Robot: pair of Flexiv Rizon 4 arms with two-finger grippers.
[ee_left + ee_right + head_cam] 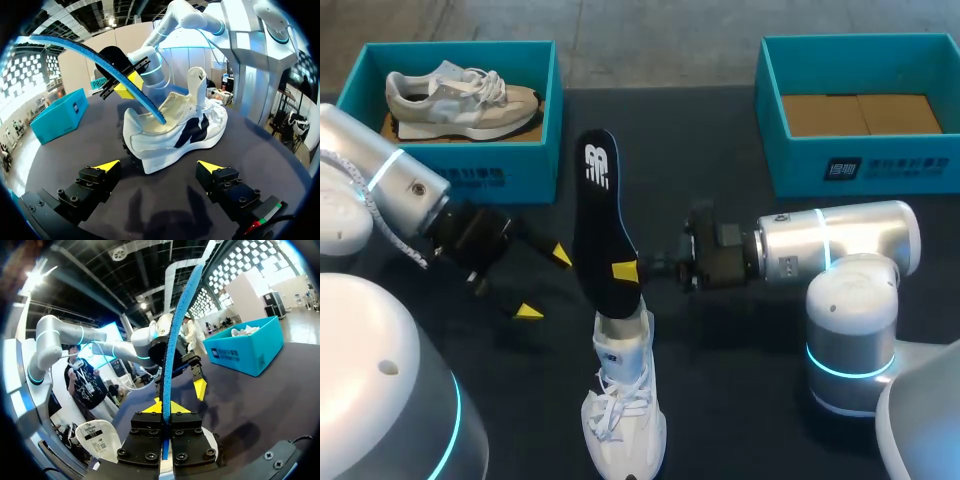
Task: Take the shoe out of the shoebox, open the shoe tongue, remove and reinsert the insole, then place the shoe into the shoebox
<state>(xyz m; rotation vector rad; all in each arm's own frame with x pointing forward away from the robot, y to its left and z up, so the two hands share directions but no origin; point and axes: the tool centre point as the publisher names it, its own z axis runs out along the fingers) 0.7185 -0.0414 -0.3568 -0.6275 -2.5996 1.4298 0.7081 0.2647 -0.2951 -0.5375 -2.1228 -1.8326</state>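
Head view, my right end effector (630,270): pinching the long black foam insole (603,210) near its lower part. The arm comes in level from the right.
Head view, insole: stands on end, with its lower end down in the opening of the white lace-up sneaker (623,400).
Head view, sneaker: upright on the dark bench (750,400) between my arms, toe toward me.
Head view, my left end effector (544,283): fingers spread, gripping nothing, just beside the insole and apart from it.
Head view, boxes: the far-left teal cardboard shoebox (535,150) holds a beige sneaker (460,100). The far-right teal shoebox (775,150) shows its brown cardboard floor.
Left wrist view: my left fingers stand wide apart with the white sneaker (175,130) ahead of them, its tongue raised. The insole's blue edge (110,70) arcs from the shoe's opening up to the right end effector.
Right wrist view: both yellow tips press on the insole (175,340), which is seen edge-on. The left end effector is beyond it.
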